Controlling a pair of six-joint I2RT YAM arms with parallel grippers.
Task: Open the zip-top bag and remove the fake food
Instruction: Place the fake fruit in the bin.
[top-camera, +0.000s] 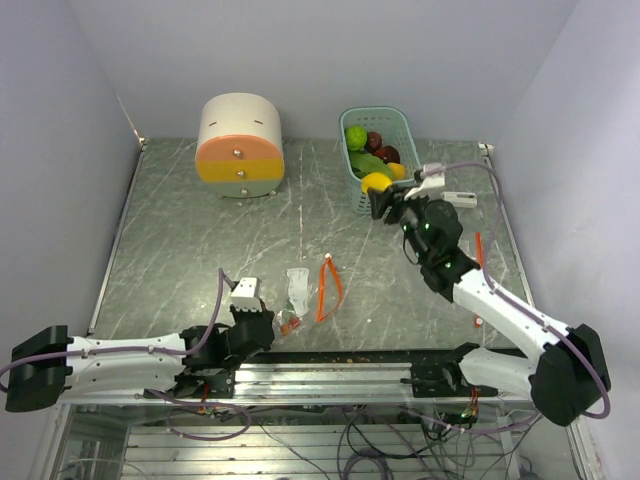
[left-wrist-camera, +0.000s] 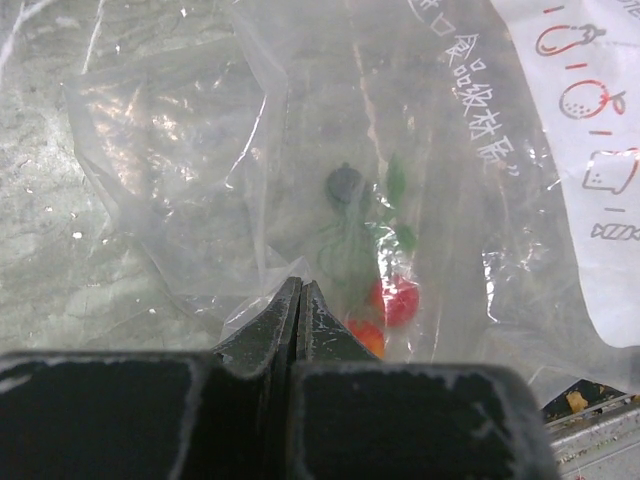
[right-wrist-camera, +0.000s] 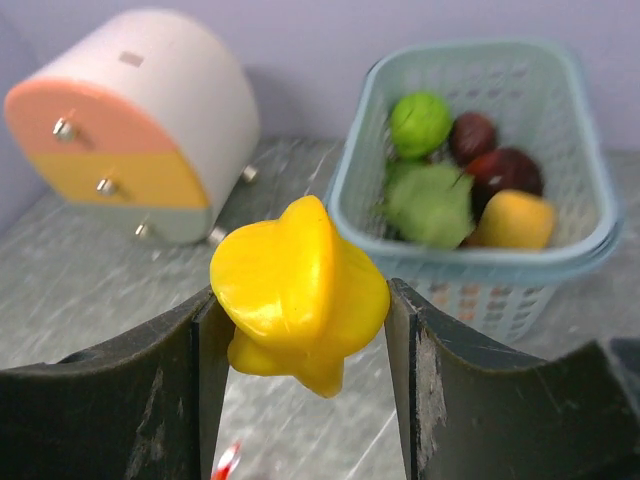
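Far forward, right tool (right-wrist-camera: 302, 296) around yellow fruit (right-wrist-camera: 290, 265)

Blurred inside the zip-top bag (left-wrist-camera: 180, 150): red bits (left-wrist-camera: 397, 300), green streaks (left-wrist-camera: 398, 180), a dark blob (left-wrist-camera: 343, 184) (kinds untellable). Cropped by the left wrist view's top and right edges. Soft-focused in the basket (right-wrist-camera: 470, 262): fake food (right-wrist-camera: 430, 203).

Bright even light, glare on bag (left-wrist-camera: 180, 130), basket (right-wrist-camera: 470, 262) blurred — soft bg
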